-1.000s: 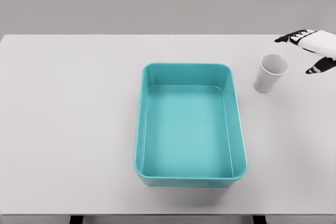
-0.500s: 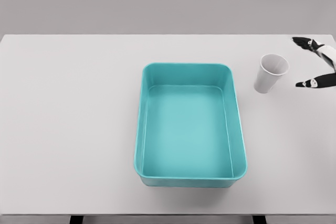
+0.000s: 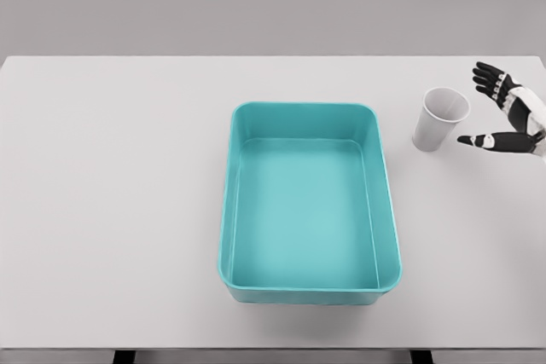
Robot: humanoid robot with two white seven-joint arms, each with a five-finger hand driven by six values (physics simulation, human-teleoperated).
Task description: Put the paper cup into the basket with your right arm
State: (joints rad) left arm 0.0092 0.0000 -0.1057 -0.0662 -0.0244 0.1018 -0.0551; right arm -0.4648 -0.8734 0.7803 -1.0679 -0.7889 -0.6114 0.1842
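The worktop [image 3: 111, 210] presents a smooth, matt, pale grey surface. The basket [image 3: 230, 210] appears as smooth teal plastic with a faint satin sheen on its floor. The paper cup [image 3: 435, 130] is plain white, matt. The right hand [image 3: 512, 117], at the frame's right edge, shows white hard shells with black finger segments.

Head view: my right hand [image 3: 510, 116] enters at the right edge, fingers [image 3: 488, 75] spread and thumb extended, just beside the paper cup [image 3: 440, 118] but not touching it; the cup stands upright on the white table [image 3: 111, 193], right of the teal basket [image 3: 309, 202] and apart from it. The basket lies at the table's centre, its interior bare.
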